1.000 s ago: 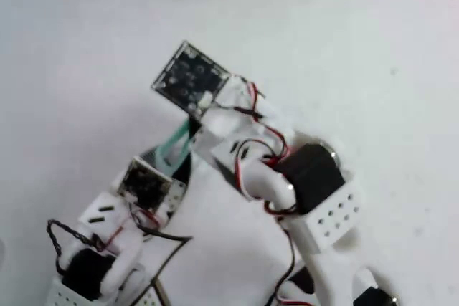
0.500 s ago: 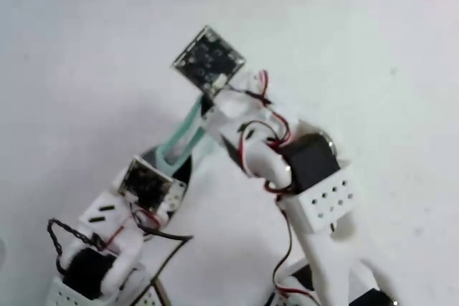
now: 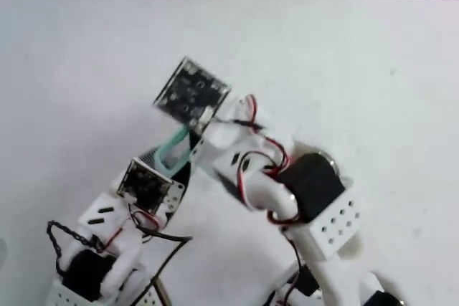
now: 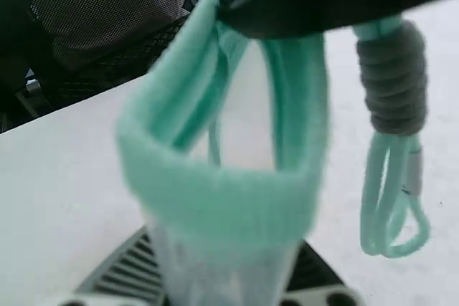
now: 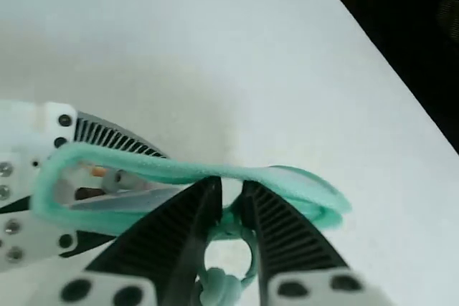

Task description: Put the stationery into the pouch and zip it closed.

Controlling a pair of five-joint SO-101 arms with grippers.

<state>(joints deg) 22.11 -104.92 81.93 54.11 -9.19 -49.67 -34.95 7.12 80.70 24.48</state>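
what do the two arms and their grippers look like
Both arms are white plastic with black motor blocks. The left arm trails black and red cables; the right arm has red and white wires and a panel of small holes. Each wrist carries a square dark circuit board. The right gripper has black ribbed fingers.

Clear pouch (image 5: 179, 170) with mint-green edging, mouth gaping, stationery (image 5: 100, 175) inside, looped mint cord (image 4: 391, 206) dangling.

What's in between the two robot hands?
The mint-green pouch spans between them: the left hand holds one end and the right hand pinches its green edge. The high view and the right wrist view show it.
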